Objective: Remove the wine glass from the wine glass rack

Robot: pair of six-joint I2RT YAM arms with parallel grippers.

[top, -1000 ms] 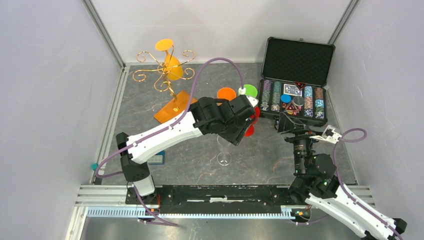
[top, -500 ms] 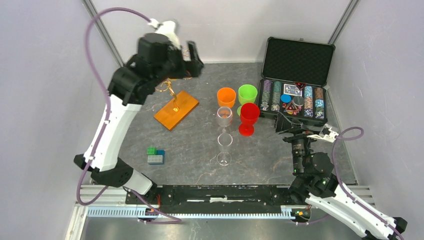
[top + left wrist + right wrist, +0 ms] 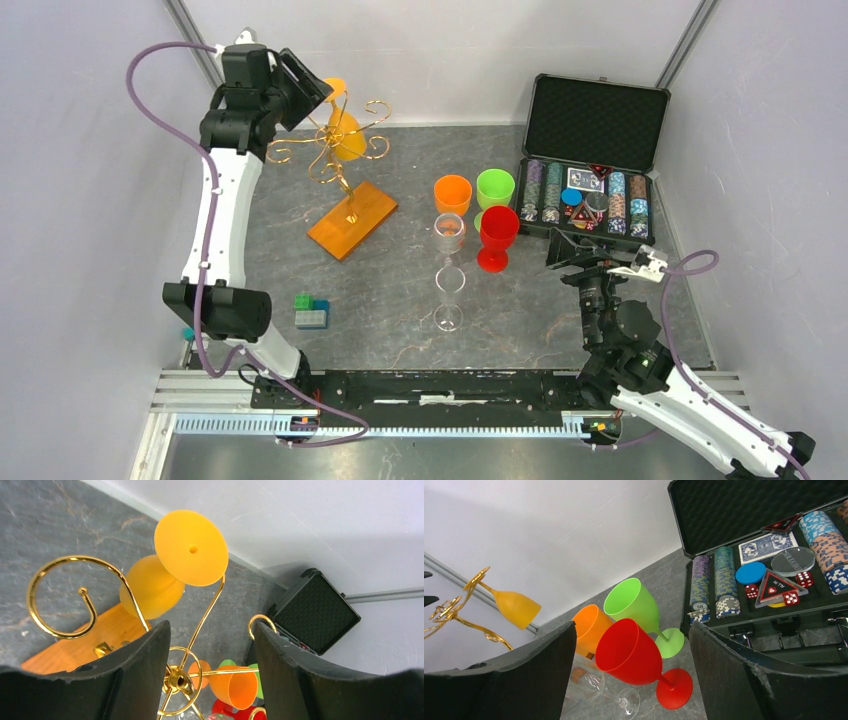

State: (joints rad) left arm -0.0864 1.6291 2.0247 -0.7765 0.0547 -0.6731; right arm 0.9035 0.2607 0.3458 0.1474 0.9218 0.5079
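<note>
I run this rig in a lab test cell: plain white panel walls (image 3: 80,200), aluminium mounting rail (image 3: 200,385), grey stone-pattern surface (image 3: 380,300)

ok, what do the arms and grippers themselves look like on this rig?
Both are alike. The left arm and right arm have smooth white shell links between black joint housings. A purple cable runs loose outside each arm. The left gripper and right gripper each have two broad matte-black fingers. No markings are legible.
</note>
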